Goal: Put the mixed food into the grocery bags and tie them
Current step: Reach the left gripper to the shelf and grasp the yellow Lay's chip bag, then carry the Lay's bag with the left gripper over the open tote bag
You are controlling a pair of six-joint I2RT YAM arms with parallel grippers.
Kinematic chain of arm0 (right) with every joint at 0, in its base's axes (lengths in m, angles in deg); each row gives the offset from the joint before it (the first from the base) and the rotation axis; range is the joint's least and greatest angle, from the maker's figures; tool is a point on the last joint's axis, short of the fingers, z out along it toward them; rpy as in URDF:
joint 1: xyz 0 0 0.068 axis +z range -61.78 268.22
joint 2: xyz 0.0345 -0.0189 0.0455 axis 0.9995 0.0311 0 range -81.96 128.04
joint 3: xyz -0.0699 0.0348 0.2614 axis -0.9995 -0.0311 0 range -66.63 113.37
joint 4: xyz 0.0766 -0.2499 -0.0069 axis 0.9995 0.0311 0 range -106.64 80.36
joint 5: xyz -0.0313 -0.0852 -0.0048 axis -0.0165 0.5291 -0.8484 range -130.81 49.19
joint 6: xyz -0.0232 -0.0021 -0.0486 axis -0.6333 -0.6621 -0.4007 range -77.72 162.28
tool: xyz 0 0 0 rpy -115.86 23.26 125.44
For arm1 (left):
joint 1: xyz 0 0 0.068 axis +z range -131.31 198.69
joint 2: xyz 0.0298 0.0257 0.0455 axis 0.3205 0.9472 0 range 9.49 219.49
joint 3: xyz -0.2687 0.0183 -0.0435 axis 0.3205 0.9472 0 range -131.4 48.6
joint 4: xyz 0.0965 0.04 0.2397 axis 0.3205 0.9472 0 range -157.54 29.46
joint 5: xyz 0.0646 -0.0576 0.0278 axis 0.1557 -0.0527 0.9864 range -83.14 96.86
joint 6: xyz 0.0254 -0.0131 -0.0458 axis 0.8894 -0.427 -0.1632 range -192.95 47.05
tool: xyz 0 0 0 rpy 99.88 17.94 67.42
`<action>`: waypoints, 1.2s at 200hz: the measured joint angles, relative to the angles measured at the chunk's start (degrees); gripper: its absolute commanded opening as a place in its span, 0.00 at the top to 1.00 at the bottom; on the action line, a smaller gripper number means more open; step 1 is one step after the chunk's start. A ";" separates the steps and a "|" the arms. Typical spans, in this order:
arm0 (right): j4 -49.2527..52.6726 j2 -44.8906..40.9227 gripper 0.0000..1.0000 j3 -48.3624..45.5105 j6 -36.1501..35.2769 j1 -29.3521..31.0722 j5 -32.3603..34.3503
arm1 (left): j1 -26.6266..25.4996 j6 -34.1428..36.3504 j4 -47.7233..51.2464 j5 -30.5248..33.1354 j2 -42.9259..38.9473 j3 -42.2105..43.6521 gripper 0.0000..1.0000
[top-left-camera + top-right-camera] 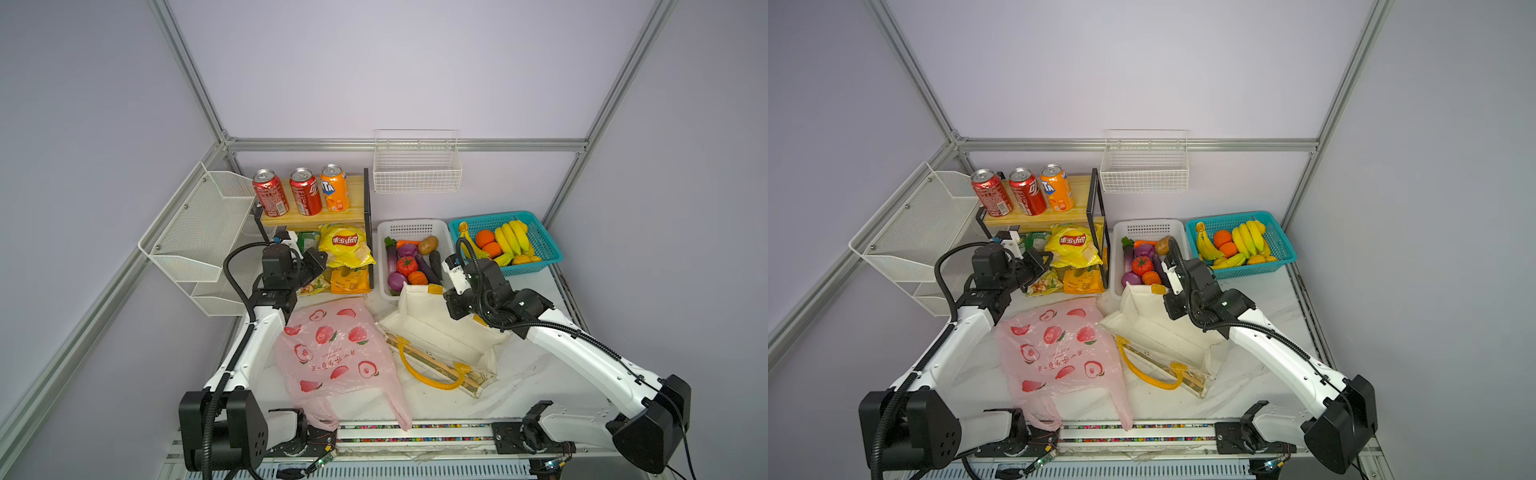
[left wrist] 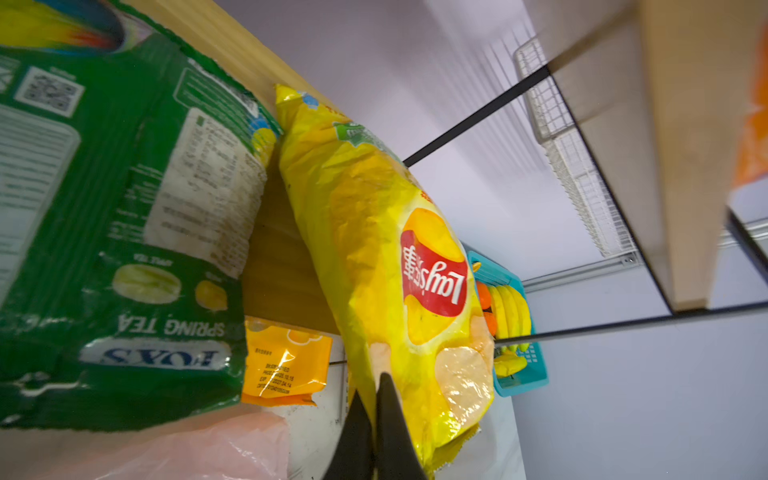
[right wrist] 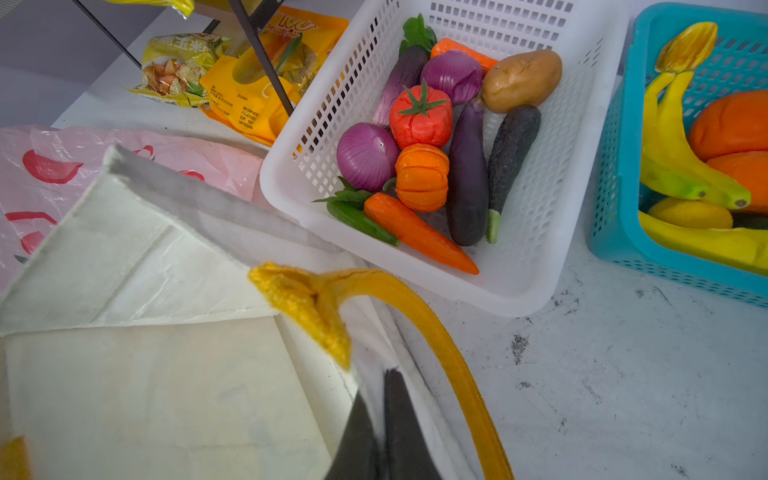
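My left gripper (image 2: 376,399) is shut on the lower edge of the yellow chip packet (image 2: 386,257), which leans under the wooden shelf (image 1: 316,218) in both top views. My right gripper (image 3: 376,395) is shut on the rim of the cream tote (image 1: 432,328) beside its yellow handle (image 3: 440,345), holding the mouth up. The pink peach-print bag (image 1: 332,353) lies flat between the arms. Two red soda cans (image 1: 270,193) stand on the shelf. The tomato (image 3: 419,114), pumpkin (image 3: 422,176), purple onion (image 3: 366,156) and eggplant (image 3: 467,174) lie in the white basket (image 3: 519,291).
An orange soda can (image 1: 334,189) stands beside the red ones. A green packet (image 2: 124,208) and an orange packet (image 1: 349,280) lie under the shelf. A teal basket (image 1: 540,245) holds bananas and oranges. A white mesh rack (image 1: 195,232) is at the left, a wire basket (image 1: 415,166) on the back wall.
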 measured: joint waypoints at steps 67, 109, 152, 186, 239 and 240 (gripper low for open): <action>-0.17 1.36 0.93 0.92 1.40 -0.57 1.03 | -0.02 2.78 0.50 -8.76 -6.69 -0.20 1.00; -0.20 1.40 0.93 0.94 2.12 -0.57 1.36 | -0.02 5.49 4.11 -13.20 -9.94 -0.20 1.00; -0.07 2.51 0.94 2.01 2.64 -0.66 2.08 | -0.04 9.18 12.52 -17.33 -19.04 -0.85 1.00; 0.00 4.15 0.93 3.87 2.62 -1.81 1.03 | -0.28 10.38 17.68 -21.94 -25.31 -5.07 1.00; -0.02 5.77 0.93 5.92 2.60 -3.96 -3.61 | -3.98 4.61 16.20 -28.35 -26.93 -12.15 1.00; -0.02 5.79 0.93 5.95 2.60 -3.98 -3.65 | -4.09 4.48 16.02 -28.35 -26.91 -12.20 1.00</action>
